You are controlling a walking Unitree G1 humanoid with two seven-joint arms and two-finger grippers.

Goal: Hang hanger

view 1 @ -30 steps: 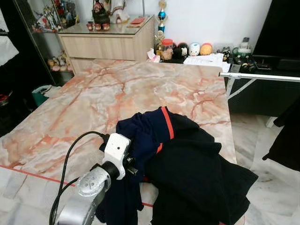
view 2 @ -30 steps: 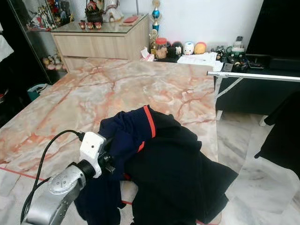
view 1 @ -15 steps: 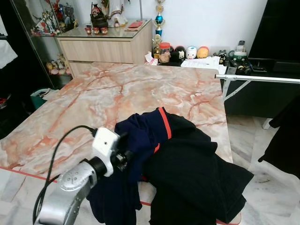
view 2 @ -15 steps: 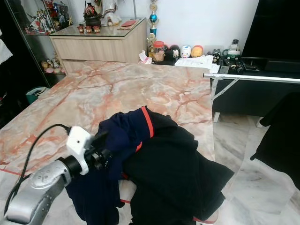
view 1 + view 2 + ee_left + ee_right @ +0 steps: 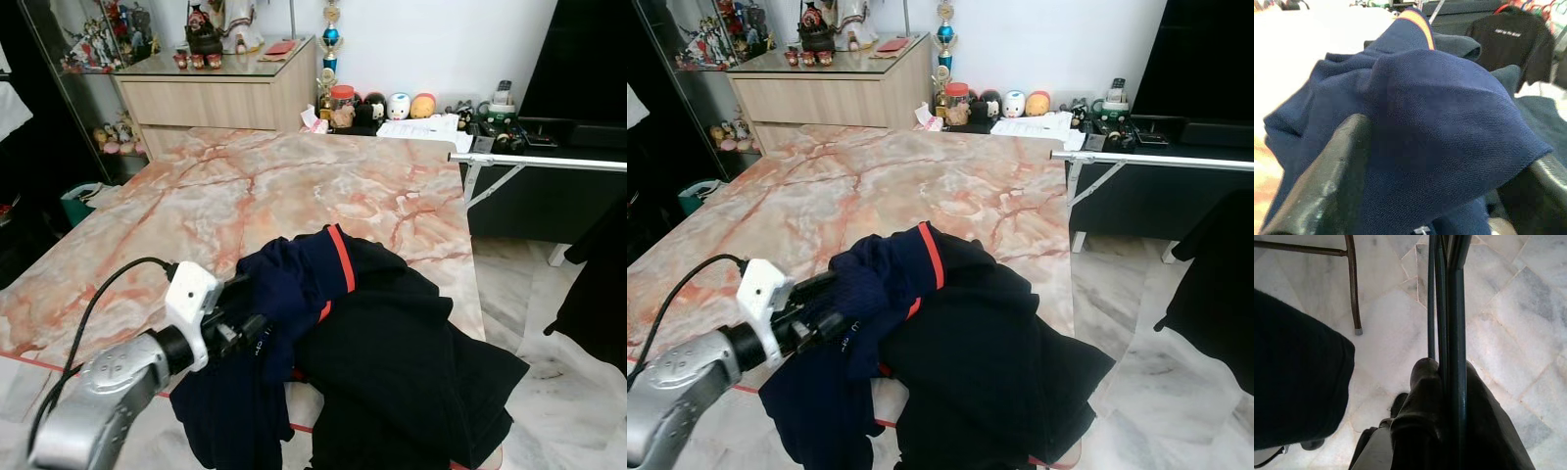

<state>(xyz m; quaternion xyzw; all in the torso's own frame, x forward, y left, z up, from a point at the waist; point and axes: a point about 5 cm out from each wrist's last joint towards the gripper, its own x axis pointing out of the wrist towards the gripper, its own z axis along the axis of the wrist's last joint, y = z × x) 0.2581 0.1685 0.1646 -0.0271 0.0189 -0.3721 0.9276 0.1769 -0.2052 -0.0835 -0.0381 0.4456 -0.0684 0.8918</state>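
Nearer the table's (image 5: pixel 118 255) left edge than before, left hand (image 5: pixel 257 328) open at navy shirt (image 5: pixel 284 284).

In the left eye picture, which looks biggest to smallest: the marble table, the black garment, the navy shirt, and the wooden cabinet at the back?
1. Marble table
2. Black garment
3. Navy shirt, between the left gripper's open fingers
4. Wooden cabinet, though it stands far back, so it may really be larger than it looks.

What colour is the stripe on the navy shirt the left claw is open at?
Orange-red, a narrow stripe on the navy shirt, clearest in the left eye view.
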